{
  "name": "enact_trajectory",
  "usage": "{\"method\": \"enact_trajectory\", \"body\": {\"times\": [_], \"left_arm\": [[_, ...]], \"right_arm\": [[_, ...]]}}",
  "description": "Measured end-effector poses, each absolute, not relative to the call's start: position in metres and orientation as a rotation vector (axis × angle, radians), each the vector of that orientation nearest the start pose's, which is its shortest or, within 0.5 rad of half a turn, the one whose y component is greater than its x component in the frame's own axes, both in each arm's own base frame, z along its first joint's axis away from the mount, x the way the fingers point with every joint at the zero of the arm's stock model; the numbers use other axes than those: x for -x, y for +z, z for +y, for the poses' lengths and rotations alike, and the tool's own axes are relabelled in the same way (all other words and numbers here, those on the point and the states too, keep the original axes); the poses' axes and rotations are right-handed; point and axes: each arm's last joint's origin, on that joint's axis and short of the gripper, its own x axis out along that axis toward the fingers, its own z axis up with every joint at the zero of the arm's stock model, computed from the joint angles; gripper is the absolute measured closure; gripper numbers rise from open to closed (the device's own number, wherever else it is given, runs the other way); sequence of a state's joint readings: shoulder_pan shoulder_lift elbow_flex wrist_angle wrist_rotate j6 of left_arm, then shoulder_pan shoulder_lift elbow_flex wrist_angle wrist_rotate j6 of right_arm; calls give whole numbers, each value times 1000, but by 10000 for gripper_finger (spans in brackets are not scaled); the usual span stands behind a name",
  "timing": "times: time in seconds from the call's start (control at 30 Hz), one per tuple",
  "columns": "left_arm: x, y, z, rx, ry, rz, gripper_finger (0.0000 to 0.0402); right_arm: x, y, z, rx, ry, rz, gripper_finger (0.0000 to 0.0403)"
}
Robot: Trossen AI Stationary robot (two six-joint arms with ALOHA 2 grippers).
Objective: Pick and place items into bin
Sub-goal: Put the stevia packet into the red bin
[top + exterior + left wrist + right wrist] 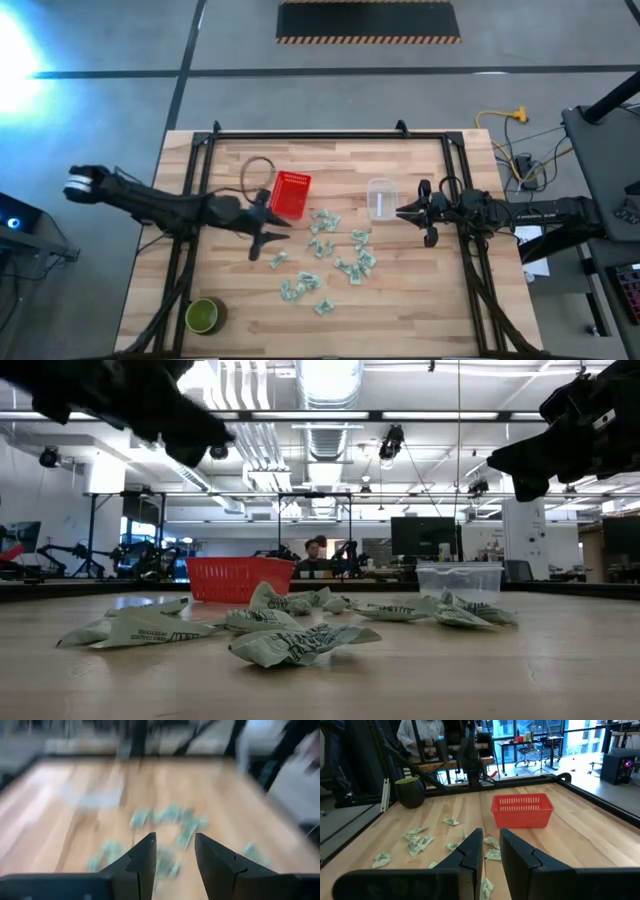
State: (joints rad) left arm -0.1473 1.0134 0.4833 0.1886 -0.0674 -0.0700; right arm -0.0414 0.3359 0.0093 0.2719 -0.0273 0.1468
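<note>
Several small pale green-and-white packets (pixel 330 255) lie flat and scattered on the middle of the wooden table; they also show in the low view (pixel 290 640) and the right wrist view (pixel 417 840). A red basket (pixel 291 195) stands at their far left. My left gripper (pixel 272 238) is open and empty above the table, beside the basket's near side and left of the packets; its fingers (pixel 145 855) stand apart. My right gripper (pixel 402 212) hovers right of the packets with a narrow gap between its fingers (pixel 475 845), and it is empty.
A clear plastic container (pixel 381 197) stands next to my right gripper, just left of its fingertips. A round green bowl (pixel 204 316) sits at the near left corner. A black frame (pixel 330 134) rims the table. A person (pixel 315 550) is in the room beyond.
</note>
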Motion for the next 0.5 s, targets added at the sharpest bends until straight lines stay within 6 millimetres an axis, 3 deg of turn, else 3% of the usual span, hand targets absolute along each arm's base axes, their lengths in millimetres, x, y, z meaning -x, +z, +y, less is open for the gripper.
{"method": "enact_trajectory", "body": {"times": [0.2, 0.5], "left_arm": [[-234, 223, -49, 24, 72, 609, 283], [-258, 238, -90, 65, 162, 788, 283]], "right_arm": [[-119, 163, -4, -152, -18, 56, 346], [-119, 163, -4, -148, -18, 56, 346]]}}
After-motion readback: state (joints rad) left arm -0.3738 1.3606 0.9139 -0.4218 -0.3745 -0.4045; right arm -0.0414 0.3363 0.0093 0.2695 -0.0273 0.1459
